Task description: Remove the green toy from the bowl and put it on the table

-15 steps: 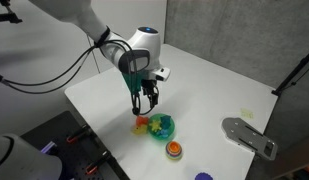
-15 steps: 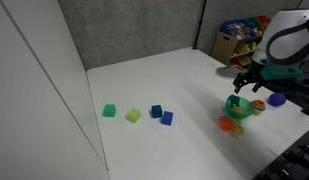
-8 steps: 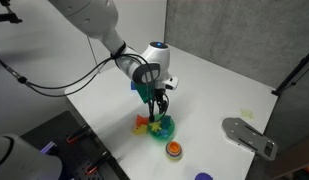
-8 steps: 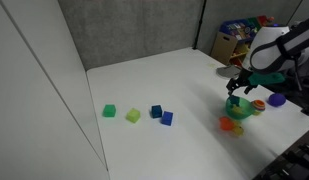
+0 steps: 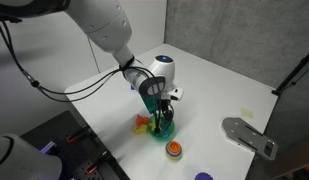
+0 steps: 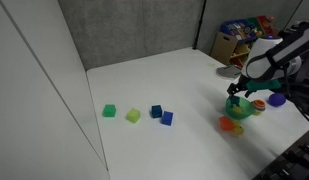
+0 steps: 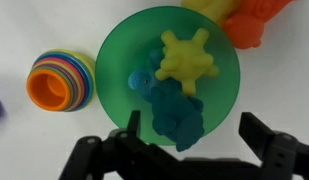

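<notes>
The bright green bowl (image 7: 124, 60) fills the middle of the wrist view on the white table (image 7: 44, 25). In it lie the teal-green toy (image 7: 176, 112) and a yellow star-shaped toy (image 7: 184, 55). My gripper (image 7: 194, 128) is open, right above the bowl, with its fingers either side of the teal-green toy's near end, not touching it. In both exterior views the gripper (image 5: 164, 114) (image 6: 237, 96) hangs low over the bowl (image 5: 166, 129) (image 6: 242, 109); the teal-green toy shows in the second.
A striped orange-and-red cup (image 7: 59, 80) (image 5: 174, 150) stands beside the bowl. Yellow-and-orange toys (image 7: 244, 20) (image 5: 144, 125) lie on its other side. Several cubes (image 6: 133, 115) lie far off on the table. A grey object (image 5: 249, 136) lies at the table edge.
My gripper has moved across the table to above the bowl and come down closer to it, still open. The toys and the bowl have not moved.
</notes>
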Controlling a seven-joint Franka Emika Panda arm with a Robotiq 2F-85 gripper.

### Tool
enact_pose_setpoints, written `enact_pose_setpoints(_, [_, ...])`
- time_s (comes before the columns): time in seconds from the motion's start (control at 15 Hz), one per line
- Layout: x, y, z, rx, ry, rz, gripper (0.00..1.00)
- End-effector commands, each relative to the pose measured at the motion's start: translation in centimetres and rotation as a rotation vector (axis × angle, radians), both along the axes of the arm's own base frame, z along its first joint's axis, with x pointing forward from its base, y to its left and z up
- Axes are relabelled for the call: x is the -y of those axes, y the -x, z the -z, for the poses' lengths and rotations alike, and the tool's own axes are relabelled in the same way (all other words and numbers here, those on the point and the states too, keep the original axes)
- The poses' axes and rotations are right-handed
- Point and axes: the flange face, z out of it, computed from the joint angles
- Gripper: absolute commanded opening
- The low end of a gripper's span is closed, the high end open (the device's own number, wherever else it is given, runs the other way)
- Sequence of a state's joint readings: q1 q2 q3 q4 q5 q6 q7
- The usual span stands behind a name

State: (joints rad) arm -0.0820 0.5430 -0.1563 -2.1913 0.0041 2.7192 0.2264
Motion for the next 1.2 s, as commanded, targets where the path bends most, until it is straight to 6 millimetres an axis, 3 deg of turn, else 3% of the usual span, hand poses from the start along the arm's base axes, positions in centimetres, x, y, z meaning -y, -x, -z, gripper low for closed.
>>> enact_pose_setpoints(0.0, [1.6, -0.1, 1.1, 0.013, 0.014, 0.009, 1.00])
enact_pose_setpoints(0.07, [2.1, 0.0, 1.4, 0.016, 0.019, 0.016, 1.00])
enact_pose_setpoints(0.13, [2.5, 0.0, 1.6, 0.021, 0.022, 0.027, 0.75])
enact_pose_setpoints(0.27, [3.2, 0.2, 2.2, 0.025, 0.025, 0.043, 0.67])
enact_pose_setpoints(0.53, [4.3, 0.5, 2.7, 0.031, 0.031, 0.070, 0.32])
enact_pose_setpoints(0.73, [4.4, 0.4, 1.9, 0.043, 0.028, 0.087, 0.12])
enact_pose_setpoints(0.93, [3.9, 0.3, 0.3, 0.041, 0.021, 0.109, 0.03])
enact_pose_setpoints(1.13, [3.0, 0.2, -1.6, 0.038, 0.011, 0.114, 0.05])
